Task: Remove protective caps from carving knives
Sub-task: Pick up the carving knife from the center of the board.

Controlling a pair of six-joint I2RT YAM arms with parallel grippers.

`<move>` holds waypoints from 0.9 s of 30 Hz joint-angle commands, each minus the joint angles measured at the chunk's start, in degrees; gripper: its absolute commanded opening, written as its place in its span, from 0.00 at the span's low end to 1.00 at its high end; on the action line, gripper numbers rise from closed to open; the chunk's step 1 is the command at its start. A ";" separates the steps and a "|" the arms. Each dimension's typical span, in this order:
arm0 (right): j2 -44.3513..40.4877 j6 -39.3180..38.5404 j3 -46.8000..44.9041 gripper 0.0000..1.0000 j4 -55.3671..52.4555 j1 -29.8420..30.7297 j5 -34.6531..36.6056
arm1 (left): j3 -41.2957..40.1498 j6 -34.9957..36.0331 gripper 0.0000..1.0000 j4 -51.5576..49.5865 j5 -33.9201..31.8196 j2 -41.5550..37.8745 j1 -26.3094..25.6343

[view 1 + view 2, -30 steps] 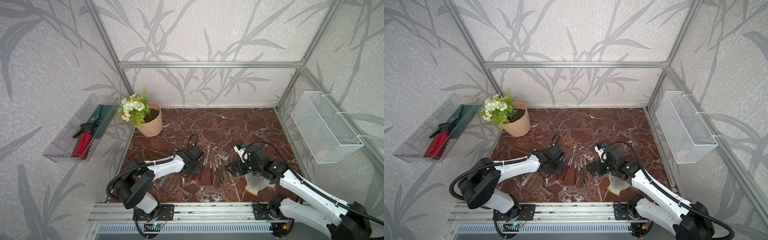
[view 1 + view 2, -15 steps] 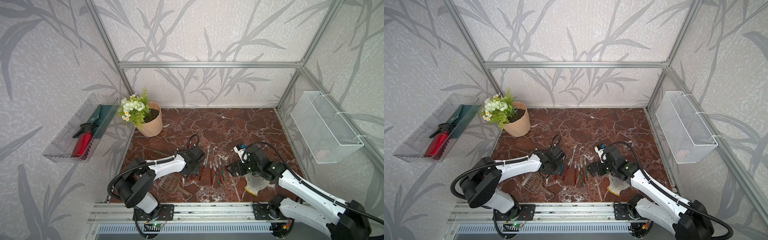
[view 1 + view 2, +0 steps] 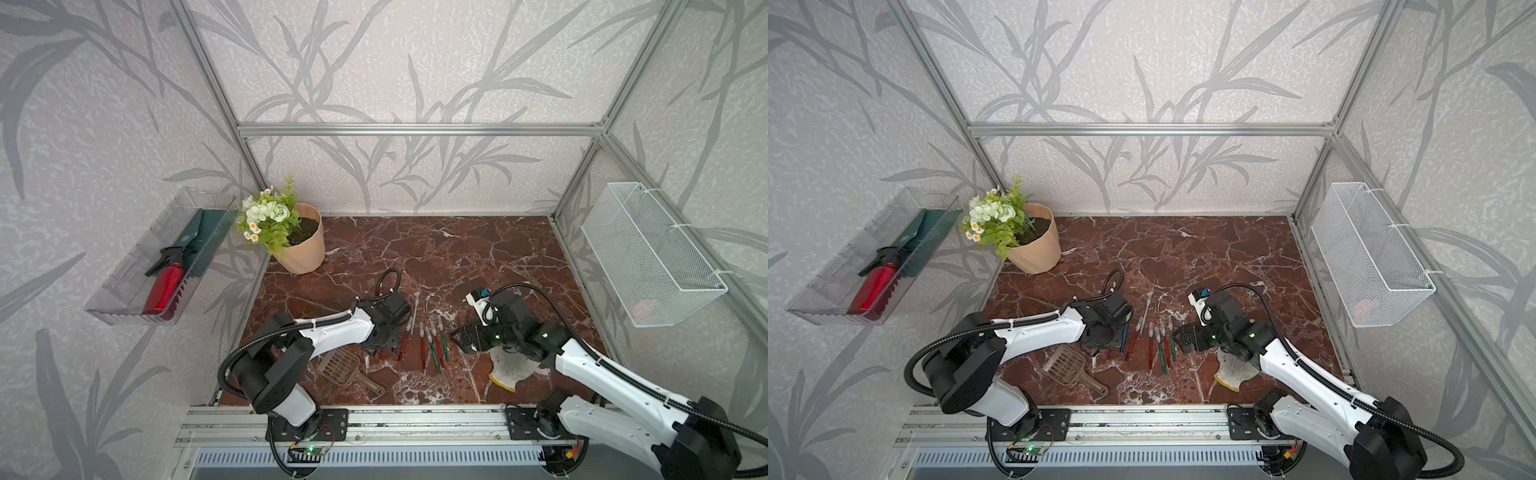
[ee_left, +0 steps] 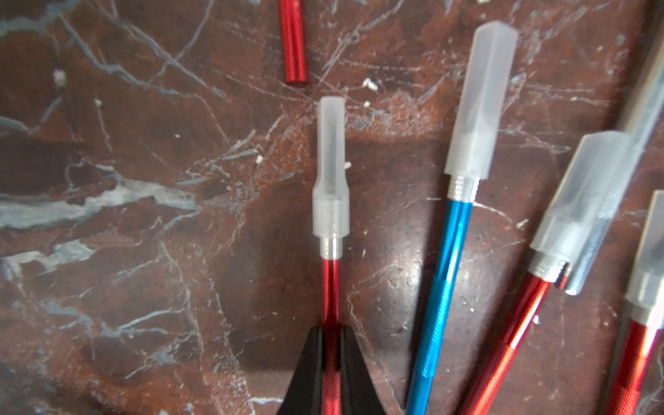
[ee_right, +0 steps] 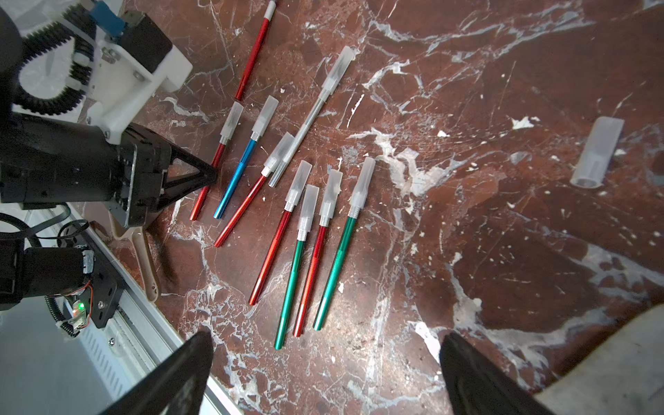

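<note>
In both top views the carving knives (image 3: 424,340) lie fanned on the marble table (image 3: 457,257) between my two arms, capped ends pointing away from the rail, so each arm can work one end. My left gripper (image 3: 388,347) is down at its own end of the row, though from up here the grip is too small to make out.

The left wrist view settles it: the jaws are clenched on the handle of a slim red knife (image 4: 330,284), well behind the collar. That leaves its translucent cap (image 4: 330,169) free and sticking out ahead, seated on the knife. A blue knife (image 4: 445,280) lies just beside it, also capped.

The right wrist view shows my right gripper (image 5: 327,334) spread wide and empty above the row, placed, I judge, to come in and pull that cap. One loose cap (image 5: 596,158) lies well apart from the knives
</note>
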 commanded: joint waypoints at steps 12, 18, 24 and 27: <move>1.61 4.14 0.39 0.99 2.45 0.73 -1.79 | 0.95 0.66 0.07 -1.43 3.04 -3.42 0.00; 4.10 12.62 1.62 0.97 6.18 0.73 -5.25 | 1.27 3.95 0.07 1.47 6.35 -7.85 0.10; 7.24 16.06 4.82 0.77 7.22 0.74 -3.93 | -0.55 4.40 0.07 9.56 13.08 -10.86 0.33; 9.19 16.86 6.25 0.67 9.55 0.73 -5.94 | -1.36 4.70 0.07 12.99 16.79 -10.90 0.32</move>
